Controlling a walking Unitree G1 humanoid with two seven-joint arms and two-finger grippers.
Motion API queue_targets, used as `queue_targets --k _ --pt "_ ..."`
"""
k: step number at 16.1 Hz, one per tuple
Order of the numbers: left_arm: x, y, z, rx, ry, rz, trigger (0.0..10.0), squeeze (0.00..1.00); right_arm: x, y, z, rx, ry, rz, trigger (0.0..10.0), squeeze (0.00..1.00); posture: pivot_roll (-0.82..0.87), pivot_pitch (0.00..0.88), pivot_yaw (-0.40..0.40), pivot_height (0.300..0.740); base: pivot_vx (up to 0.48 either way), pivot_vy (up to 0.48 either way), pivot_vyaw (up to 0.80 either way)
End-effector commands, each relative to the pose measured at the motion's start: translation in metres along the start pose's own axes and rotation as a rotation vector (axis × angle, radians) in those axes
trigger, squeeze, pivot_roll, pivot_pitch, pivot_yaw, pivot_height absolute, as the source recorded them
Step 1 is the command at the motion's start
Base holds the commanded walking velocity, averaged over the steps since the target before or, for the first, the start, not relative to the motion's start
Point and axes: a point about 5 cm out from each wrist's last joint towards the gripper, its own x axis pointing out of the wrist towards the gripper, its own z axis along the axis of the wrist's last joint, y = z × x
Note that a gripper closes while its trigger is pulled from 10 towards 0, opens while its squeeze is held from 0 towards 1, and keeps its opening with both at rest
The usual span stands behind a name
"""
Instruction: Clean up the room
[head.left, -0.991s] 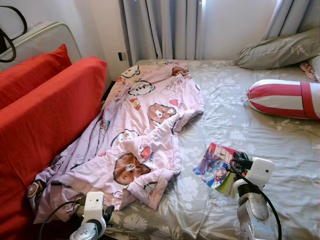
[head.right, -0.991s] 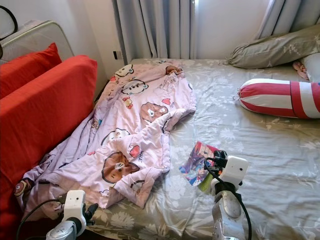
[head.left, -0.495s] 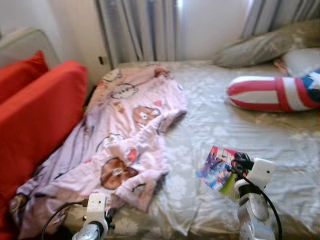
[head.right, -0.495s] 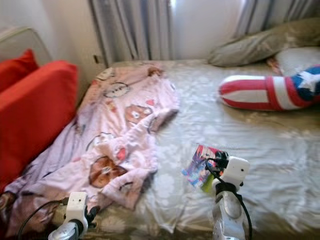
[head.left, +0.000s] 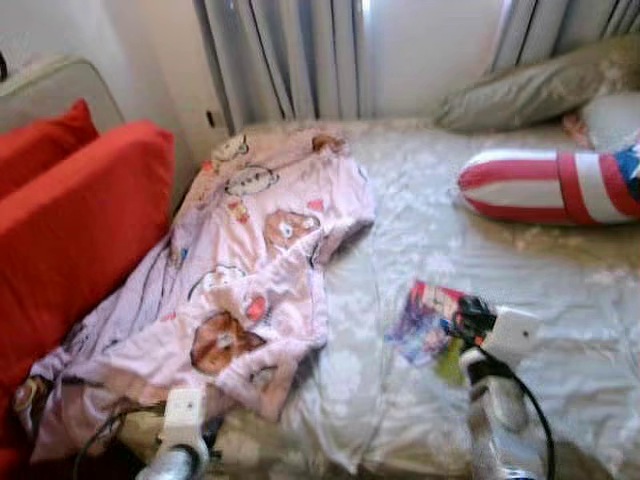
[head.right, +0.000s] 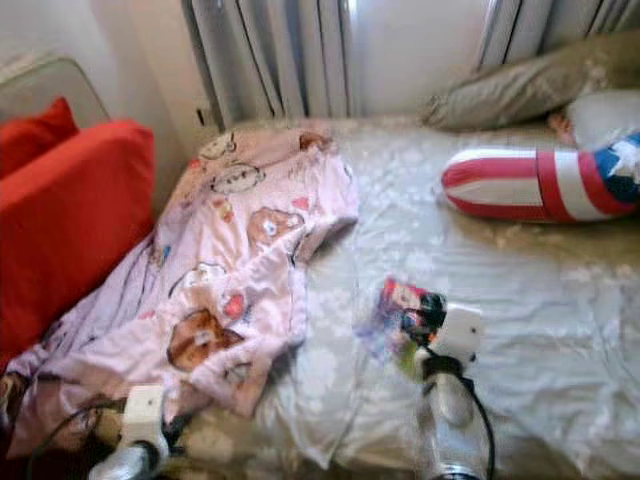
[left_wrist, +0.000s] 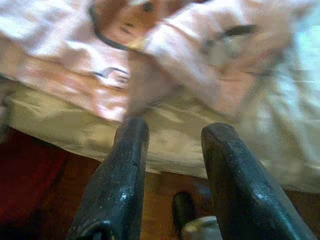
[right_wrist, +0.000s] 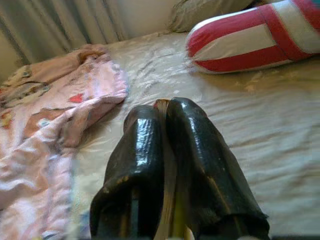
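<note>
Pinching thin colourful comic book (head.left: 425, 318), R fingers (right_wrist: 190, 150) pressed together; L fingers (left_wrist: 227, 170) spread.

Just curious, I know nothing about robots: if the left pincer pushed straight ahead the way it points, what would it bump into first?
Most likely the edge of the bed, just under the pink cartoon blanket. The open left pincer aims at it, though blur makes depth uncertain.

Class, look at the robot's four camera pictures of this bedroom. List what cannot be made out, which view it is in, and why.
- Book cover: head views, too blurred to read; the right gripper shut on it hides its near edge.
- Striped bolster: head views, far end cut off by the picture edge.
- Pink blanket print: left wrist view, smeared by blur.
- Floor under the bed: left wrist view, behind the open left gripper, too dark.
</note>
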Motion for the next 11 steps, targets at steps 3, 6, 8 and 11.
queue_targets --k 3,6,8,11 --pt "-0.0022 0.0028 -0.007 0.001 0.033 0.009 10.0 0.0 0.0035 0.0046 0.0079 0.011 -0.043 0.006 10.0 0.0 0.01 0.0 0.052 0.74 0.0 -0.281 0.0" --pt "-0.002 0.0031 -0.0064 0.001 0.03 0.009 10.0 0.0 0.0035 0.004 0.0075 0.01 -0.042 0.004 10.0 0.0 0.01 0.0 0.052 0.74 0.0 -0.282 0.0" --pt "-0.002 0.0031 -0.0066 0.001 0.032 0.01 10.0 0.0 0.0036 0.0044 0.0071 0.01 -0.042 0.005 10.0 0.0 0.01 0.0 0.052 0.74 0.0 -0.281 0.0" --pt "-0.0021 0.0039 -0.0066 0.001 0.031 0.012 10.0 0.0 0.0037 0.0055 0.0071 0.011 -0.043 0.007 10.0 0.0 0.02 0.0 0.053 0.74 0.0 -0.281 0.0"
